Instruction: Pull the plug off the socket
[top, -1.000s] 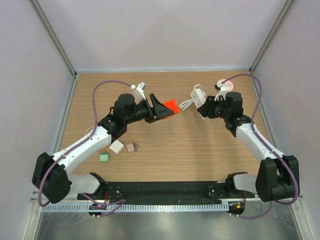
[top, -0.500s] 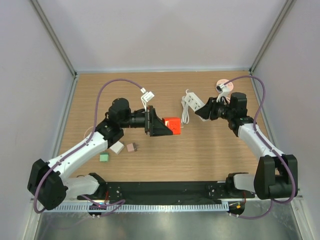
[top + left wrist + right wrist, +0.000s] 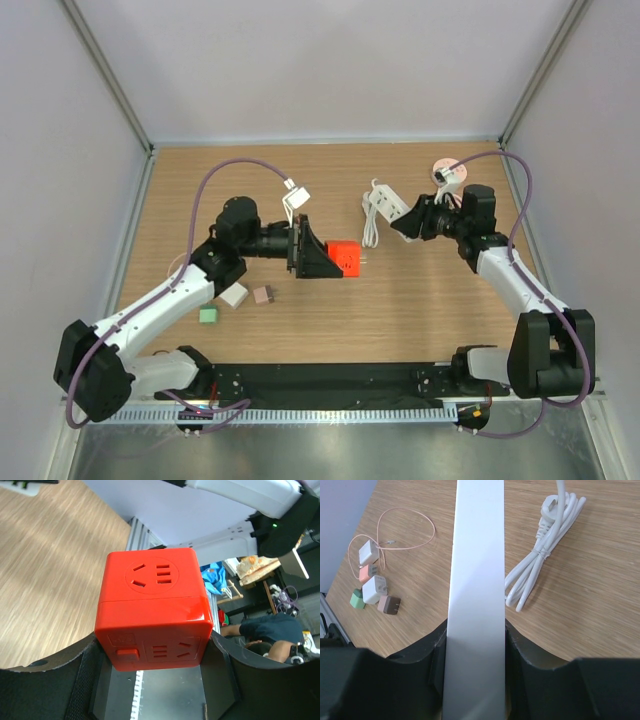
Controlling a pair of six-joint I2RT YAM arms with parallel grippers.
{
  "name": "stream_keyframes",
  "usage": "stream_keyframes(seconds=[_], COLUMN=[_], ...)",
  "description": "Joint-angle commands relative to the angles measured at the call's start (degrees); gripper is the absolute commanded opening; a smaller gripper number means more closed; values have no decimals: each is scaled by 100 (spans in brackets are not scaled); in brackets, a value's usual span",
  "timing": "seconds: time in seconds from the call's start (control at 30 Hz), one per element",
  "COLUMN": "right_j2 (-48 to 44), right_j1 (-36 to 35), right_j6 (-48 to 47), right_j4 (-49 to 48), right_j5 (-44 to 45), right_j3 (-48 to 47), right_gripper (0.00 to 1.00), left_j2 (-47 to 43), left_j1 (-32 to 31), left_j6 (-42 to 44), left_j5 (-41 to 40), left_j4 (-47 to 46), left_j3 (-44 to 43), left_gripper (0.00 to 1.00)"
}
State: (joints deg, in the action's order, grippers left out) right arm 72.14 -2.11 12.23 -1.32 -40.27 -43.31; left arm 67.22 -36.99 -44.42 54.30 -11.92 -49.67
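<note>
My left gripper (image 3: 333, 258) is shut on a red cube plug (image 3: 345, 257), held above the table's middle with its metal prongs pointing right and bare. In the left wrist view the cube (image 3: 152, 615) sits between my dark fingers, and the gripper (image 3: 155, 655) clamps its sides. My right gripper (image 3: 408, 222) is shut on a white socket strip (image 3: 386, 203) at the back right. The strip (image 3: 476, 580) runs lengthwise through the right gripper (image 3: 475, 645). A clear gap separates cube and strip. The strip's coiled white cable (image 3: 371, 230) lies beneath it on the table (image 3: 545, 550).
Small charger blocks lie at the left: white (image 3: 233, 294), brown (image 3: 263, 295), green (image 3: 208, 314). They also show in the right wrist view (image 3: 374, 589), with a thin pink cable (image 3: 405, 530). A pink round item (image 3: 447, 172) sits at the back right. Grey walls enclose the table.
My left gripper has turned and carried the red cube nearer and away from the strip. The right gripper has turned the strip slightly.
</note>
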Motion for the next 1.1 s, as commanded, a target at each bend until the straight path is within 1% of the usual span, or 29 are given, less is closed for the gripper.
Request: stream_keyframes(seconds=[0.0, 0.03, 0.07, 0.13, 0.2, 0.23, 0.33, 0.5, 0.63, 0.8, 1.07], right_j2=[-68, -68, -68, -68, -60, -60, -59, -51, -51, -16, 11], right_j1=[44, 53, 61, 70, 88, 88, 79, 97, 97, 105, 114], right_j6=[-19, -1, 7, -1, 16, 8, 34, 34, 34, 43, 25], right_j4=[-650, -650, -659, -659, -668, -668, -676, -676, -676, -685, -676], right_j5=[-200, -209, -209, -209, -209, -209, -209, -200, -200, -209, -236], right_j3=[-143, -134, -143, -134, -134, -134, -134, -134, -134, -134, -151], right_gripper=[1, 1, 1, 1, 1, 1, 1, 1, 1, 1, 1], left_j2=[19, 63, 98, 133, 133, 116, 98, 98, 256, 511, 810], left_j1=[34, 43, 43, 69, 78, 87, 113, 131, 227, 482, 957], left_j6=[232, 215, 163, 40, -92, -136, -189, -163, 4, 249, 408], left_j5=[-410, -568, -857, -1149, -1509, -1658, -2063, -2476, -3091, -3505, -3751], left_j4=[636, 1021, 1173, 1708, 1956, 2270, 2798, 3353, 4134, 4558, 4462], left_j3=[-288, -350, -394, -508, -535, -570, -605, -632, -640, -413, -8], left_gripper=[0, 0, 0, 0, 0, 0, 0, 0, 0, 0, 0])
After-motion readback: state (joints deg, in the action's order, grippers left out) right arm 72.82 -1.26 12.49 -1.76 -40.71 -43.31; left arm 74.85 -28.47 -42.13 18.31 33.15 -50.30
